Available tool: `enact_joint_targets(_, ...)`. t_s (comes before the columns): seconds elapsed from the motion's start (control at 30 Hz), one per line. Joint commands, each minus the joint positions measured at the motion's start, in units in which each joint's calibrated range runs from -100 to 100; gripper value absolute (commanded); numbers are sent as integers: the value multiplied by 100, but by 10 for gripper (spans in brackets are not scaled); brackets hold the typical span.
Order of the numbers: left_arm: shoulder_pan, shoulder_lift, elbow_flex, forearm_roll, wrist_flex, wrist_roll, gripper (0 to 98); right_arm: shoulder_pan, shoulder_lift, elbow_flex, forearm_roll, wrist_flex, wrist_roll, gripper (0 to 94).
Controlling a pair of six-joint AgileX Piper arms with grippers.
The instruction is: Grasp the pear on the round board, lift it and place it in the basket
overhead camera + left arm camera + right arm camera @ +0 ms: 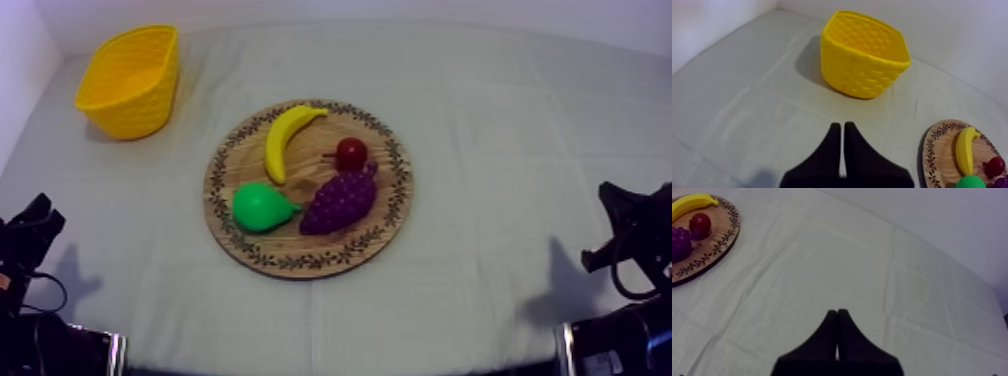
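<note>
A green pear (262, 207) lies on the near left part of the round wooden board (390, 205), its stalk end toward the purple grapes (340, 200). The yellow basket (130, 80) stands far left on the cloth, upright and with nothing in it. My left gripper (38, 215) hovers at the left edge, its fingers (842, 137) together as a narrow wedge over bare cloth, short of the basket (864, 52). My right gripper (612, 200) hovers at the right edge, fingers (837, 323) likewise shut on nothing. Both are far from the pear (971, 182).
A banana (285, 138) and a small red fruit (351, 153) lie on the far half of the board, the fruit touching the grapes. A wall borders the table's far and left sides. Bare cloth lies between board and basket.
</note>
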Motion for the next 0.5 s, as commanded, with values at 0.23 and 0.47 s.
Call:
enact_joint_targets(0.23, -1, -3, 0, -1, 0, 9, 1, -2, -3, -2, 0, 2, -1, 4)
enact_joint_targets(0.47, 121, -3, 0, -1, 0, -77, 1, -2, -3, -2, 0, 2, -1, 4)
